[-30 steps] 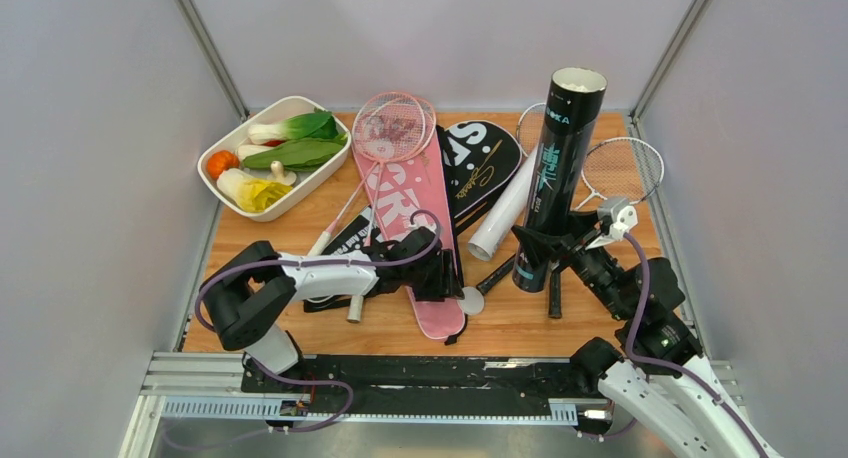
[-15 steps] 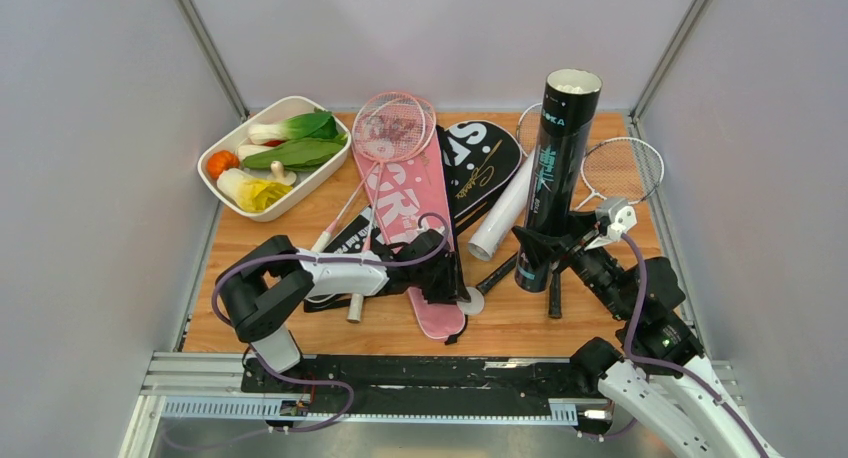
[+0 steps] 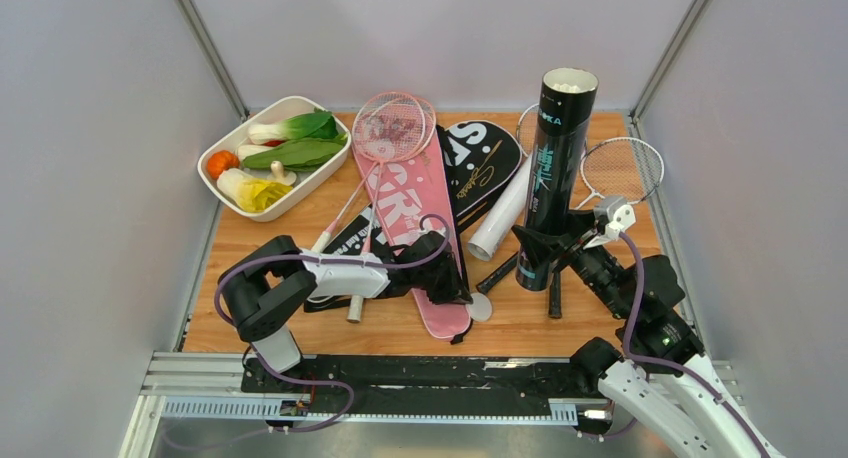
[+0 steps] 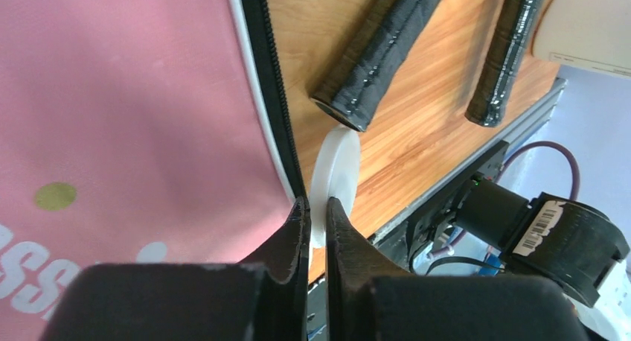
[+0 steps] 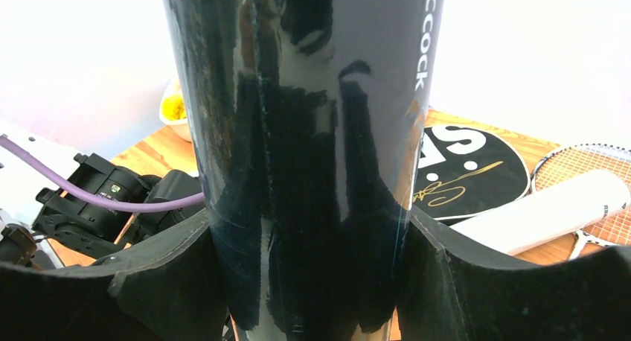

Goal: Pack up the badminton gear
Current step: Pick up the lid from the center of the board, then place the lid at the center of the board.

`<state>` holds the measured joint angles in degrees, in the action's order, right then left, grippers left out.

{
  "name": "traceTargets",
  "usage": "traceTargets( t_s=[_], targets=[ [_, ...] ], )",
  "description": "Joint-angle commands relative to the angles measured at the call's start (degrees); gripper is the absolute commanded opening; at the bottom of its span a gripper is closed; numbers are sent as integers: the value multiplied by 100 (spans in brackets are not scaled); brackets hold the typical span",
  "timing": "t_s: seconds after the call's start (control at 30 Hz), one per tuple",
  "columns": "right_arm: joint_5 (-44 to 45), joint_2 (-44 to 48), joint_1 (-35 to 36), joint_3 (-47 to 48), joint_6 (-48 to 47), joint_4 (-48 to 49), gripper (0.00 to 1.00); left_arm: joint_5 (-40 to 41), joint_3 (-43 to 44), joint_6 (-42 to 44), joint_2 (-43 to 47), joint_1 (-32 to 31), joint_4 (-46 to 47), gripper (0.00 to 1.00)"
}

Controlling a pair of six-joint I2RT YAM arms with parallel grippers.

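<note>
**Black shuttlecock tube** (image 3: 555, 168): is held upright right of centre above the wooden table (image 3: 520, 328). Its top is open, and you can see white feather shuttlecocks (image 3: 569, 79) inside. Your right gripper (image 3: 540, 253) is clamped on its lower part, one finger on each side.

**White cap** (image 3: 481, 306): a small disc on the near part of the table, tipped on edge just right of the pink cover's near end. Your left gripper (image 3: 462, 293) has its jaws almost together, pinching the cap's rim.

**Pink "SPORT" cover** (image 3: 405, 218): lies flat from far to near at the centre. Its zipped edge touches your left gripper's inner finger (image 4: 298, 225).

**Pink racket** (image 3: 392, 128): the head rests on the pink cover's far end and the shaft runs toward the near left.

**Black cover** (image 3: 480, 163): lies flat just right of the pink one and is partly overlapped by it.

**White tube** (image 3: 505, 216): lies on its side between the black cover and the black tube, with its near end toward you.

**Silver rackets** (image 3: 622, 168): the heads are at the far right, one partly hidden behind the black tube. Two black grips (image 3: 497, 273) point toward the near side, one on each side of the tube's foot. The left grip ends just beside the white cap.

**White dish** (image 3: 296, 194): holds vegetables at the far left, well apart from both grippers.
</note>
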<state>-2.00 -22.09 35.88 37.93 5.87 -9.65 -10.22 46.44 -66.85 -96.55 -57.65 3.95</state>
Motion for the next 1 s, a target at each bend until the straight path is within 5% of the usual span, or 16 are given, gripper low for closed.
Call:
traceTargets(
  t_s=[0.0, 0.27, 0.43, 0.73, 0.97],
  targets=[
    [2, 25, 20, 144, 42, 323, 0, -1, -36, -127, 201, -66, 415, 8],
    [-8, -4, 23, 121, 46, 330, 0, 73, -68, -195, 758, -97, 413, 0],
    [-310, -186, 16, 130, -50, 320, 0, 720, 259, 400, 1646, -90, -745, 0],
    [-971, -788, 24, 155, -550, -200, 0, 3429, 2455, 3250, 3199, 790, -4657, 0],
    [-1882, -1581, 29, 352, -1411, -829, 0, 3804, 4165, 5798, 3922, 998, -4987, 0]
  ],
)
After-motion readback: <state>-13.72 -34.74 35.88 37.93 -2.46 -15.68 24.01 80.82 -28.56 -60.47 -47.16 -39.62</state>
